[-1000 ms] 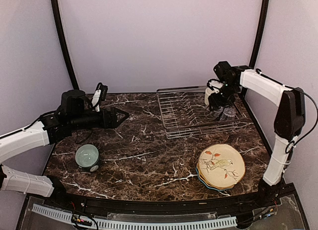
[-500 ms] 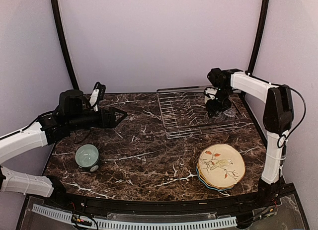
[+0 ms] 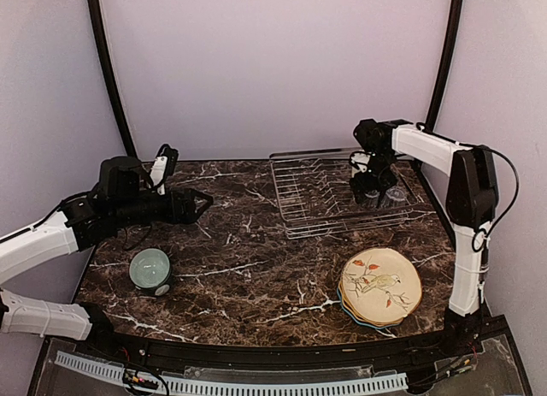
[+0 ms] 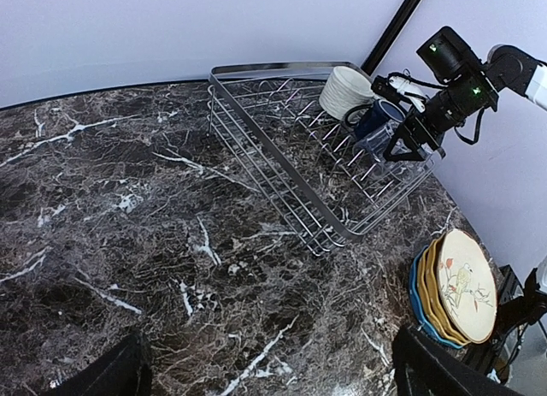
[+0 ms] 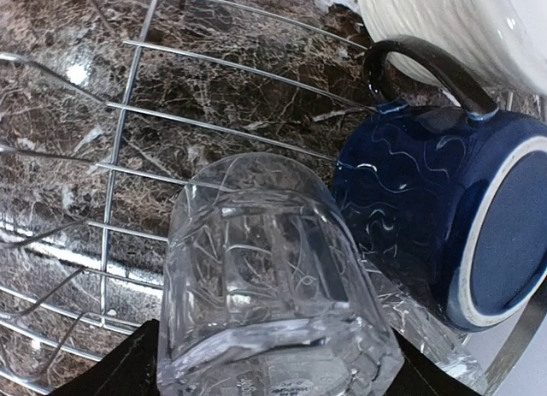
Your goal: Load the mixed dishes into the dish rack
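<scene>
The silver wire dish rack (image 3: 312, 209) stands at the back right and also shows in the left wrist view (image 4: 282, 182). A cream mug (image 4: 346, 90) and a navy mug (image 5: 427, 216) lie in its far right end. My right gripper (image 3: 369, 191) is over that end, opening around the clear glass tumbler (image 5: 265, 285), which rests tilted on the wires beside the navy mug. The mint-green bowl (image 3: 150, 268) sits at the front left. The scalloped plates (image 3: 380, 286) are stacked at the front right, the cream bird plate on top. My left gripper (image 3: 201, 203) is open and empty above the table.
Black curved frame tubes (image 3: 107, 67) rise at both back corners. The rack's left half (image 4: 256, 122) holds nothing. The marble table (image 3: 256, 268) ends at a dark front rim.
My right arm's elbow has swung in toward the rack and the wrist has turned and dropped a little; the tumbler stays at the same spot. The left arm has barely shifted.
</scene>
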You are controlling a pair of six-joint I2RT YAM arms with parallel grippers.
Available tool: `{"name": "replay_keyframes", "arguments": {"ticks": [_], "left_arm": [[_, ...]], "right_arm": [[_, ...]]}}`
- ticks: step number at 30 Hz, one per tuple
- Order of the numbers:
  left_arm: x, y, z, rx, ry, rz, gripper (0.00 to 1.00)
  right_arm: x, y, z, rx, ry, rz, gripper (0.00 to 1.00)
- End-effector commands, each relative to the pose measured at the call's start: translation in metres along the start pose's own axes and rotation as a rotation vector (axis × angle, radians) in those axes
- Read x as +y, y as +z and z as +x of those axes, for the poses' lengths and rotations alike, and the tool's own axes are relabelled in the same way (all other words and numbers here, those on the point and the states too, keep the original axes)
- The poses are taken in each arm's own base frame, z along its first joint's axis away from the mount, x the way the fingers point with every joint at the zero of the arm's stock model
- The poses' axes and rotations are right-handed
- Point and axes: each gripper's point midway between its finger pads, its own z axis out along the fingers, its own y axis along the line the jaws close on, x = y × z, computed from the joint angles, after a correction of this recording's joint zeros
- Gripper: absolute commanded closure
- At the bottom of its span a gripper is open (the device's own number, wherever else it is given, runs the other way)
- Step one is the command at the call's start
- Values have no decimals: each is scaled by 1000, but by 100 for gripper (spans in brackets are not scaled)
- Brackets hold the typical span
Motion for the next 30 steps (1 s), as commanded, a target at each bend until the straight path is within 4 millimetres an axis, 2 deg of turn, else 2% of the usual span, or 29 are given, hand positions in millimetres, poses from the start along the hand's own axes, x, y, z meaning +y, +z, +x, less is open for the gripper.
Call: {"name": "replay_keyframes", "arguments": {"ticks": [1,8,12,15,16,21,26,29,30], "left_arm": [[7,-8,1,1,34,-45,3],[23,-14,6,47,75,-142,1],[41,-19,12,120,109,-256,1],[57,-26,14,179,135,-356,1],[64,-30,20,215,140,-388,1],[80,-43,25,282,131,-443,1],[93,-57,45,401,91,-473,1],[105,-67,60,478,63,-533,3],[115,-71,63,495,41,-578,4]], "right_arm": [[-8,4,-8,-16,17,31,15],[-11,-14,-14,-69,33,36,6],[-12,-32,-20,-130,44,28,1],[-13,-46,-22,-168,52,30,1],[-14,-52,-23,-185,56,28,1],[-10,-85,-28,-305,60,11,1],[15,-115,-24,-428,4,-2,2],[44,-131,-21,-501,-51,-35,2],[56,-134,-20,-521,-72,-52,2]]}}
